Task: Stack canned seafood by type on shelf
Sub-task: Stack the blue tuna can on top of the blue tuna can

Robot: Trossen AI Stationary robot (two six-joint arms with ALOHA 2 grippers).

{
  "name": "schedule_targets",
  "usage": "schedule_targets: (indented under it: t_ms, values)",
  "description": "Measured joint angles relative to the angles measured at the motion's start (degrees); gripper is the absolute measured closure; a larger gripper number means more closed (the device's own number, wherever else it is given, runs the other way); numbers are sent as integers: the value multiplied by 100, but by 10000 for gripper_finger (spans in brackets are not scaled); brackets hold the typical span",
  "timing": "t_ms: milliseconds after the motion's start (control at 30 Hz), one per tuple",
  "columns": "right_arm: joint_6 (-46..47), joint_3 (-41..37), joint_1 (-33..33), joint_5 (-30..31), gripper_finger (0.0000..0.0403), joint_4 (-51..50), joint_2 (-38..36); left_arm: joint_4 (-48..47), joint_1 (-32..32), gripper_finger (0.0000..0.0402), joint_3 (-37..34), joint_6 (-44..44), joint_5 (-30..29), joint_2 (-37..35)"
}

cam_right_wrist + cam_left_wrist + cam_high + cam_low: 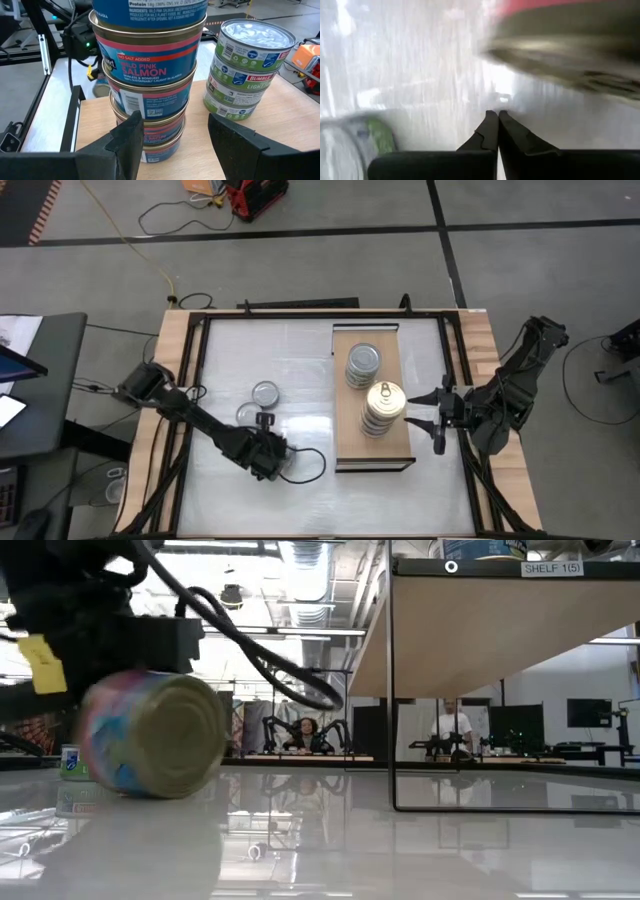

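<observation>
The light-wood shelf stands raised on a thin dark frame. On it stand a stack of silver-lid green-label tins and a taller stack of gold-lid salmon tins. My right gripper is open, level with the salmon stack and just off the shelf's right edge. My left gripper is shut, low over the near-left tabletop. Below it a pink-label tin lies tipped on its side. Two silver-lid tins sit upright on the table. My left gripper has nothing between its shut fingers. The tipped tin's wall lies just beyond and beside the fingertips. Whether they touch it I cannot tell, as the tin is blurred.
A black cable loops in the air beside the left gripper. A green-label tin stands near the tipped one. Dark frame rails run along the table's sides. People sit and stand in the room beyond.
</observation>
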Motion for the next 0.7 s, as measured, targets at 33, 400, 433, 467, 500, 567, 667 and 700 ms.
schedule_targets:
  t_ms: [33, 400, 433, 467, 500, 567, 667, 700]
  values:
    - [0, 0, 0, 0, 157, 2, 0, -117, 23, 401, 59, -149, 47, -62]
    - [256, 0, 0, 125, 157, -2, 2, -1855, -373, 367, 1324, -1921, 1014, -1521]
    - [256, 0, 0, 127, 157, -2, 2, -1673, -439, 350, 1353, -2168, 1358, -1542]
    - [258, -1, 0, 129, 157, -2, 15, -1547, -509, 329, 1391, -2476, 1648, -1531]
    - [256, 0, 0, 129, 157, 0, 29, -1417, -597, 305, 1436, -2797, 1856, -1507]
    - [223, -2, 2, 128, 157, -12, 37, -1261, -811, 256, 1557, -3424, 1880, -1472]
    - [111, -2, -2, 136, 157, 33, 33, -1279, -1109, 187, 1673, -3976, 1494, -1353]
    - [65, -2, -2, 135, 157, 68, 35, -1311, -1172, 166, 1675, -4125, 1435, -1296]
